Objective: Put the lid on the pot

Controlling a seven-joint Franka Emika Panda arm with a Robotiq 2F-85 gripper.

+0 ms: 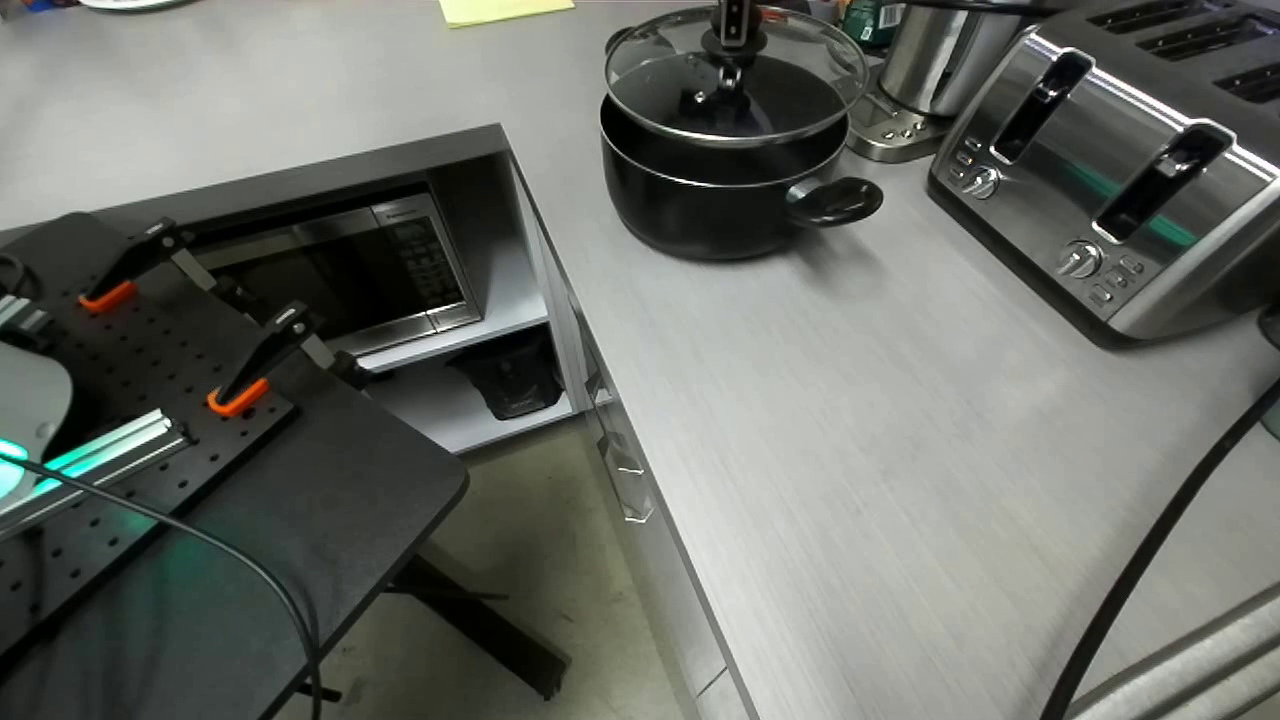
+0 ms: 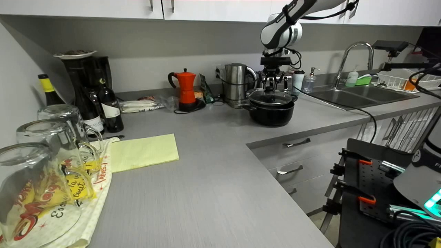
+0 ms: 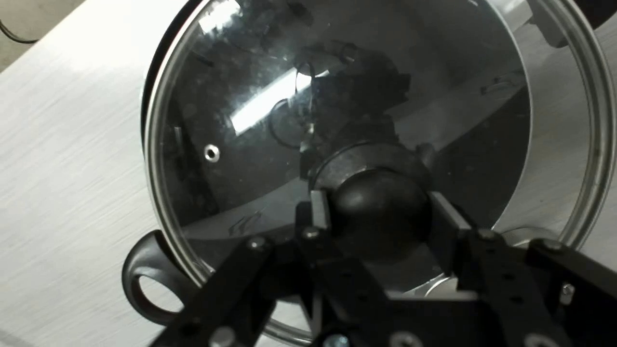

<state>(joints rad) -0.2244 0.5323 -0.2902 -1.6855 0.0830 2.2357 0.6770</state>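
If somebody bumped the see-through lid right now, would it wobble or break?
The lid might tilt or swivel, since the hand seems to hold it only by its centre knob. It looks like clear glass, so a hard knock could crack it. Bright reflections suggest it's smooth and probably slippery too.

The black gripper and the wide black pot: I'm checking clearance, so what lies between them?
The round clear glass lid lies between gripper and pot in both exterior views; in the wrist view, its dark knob sits between the fingers.
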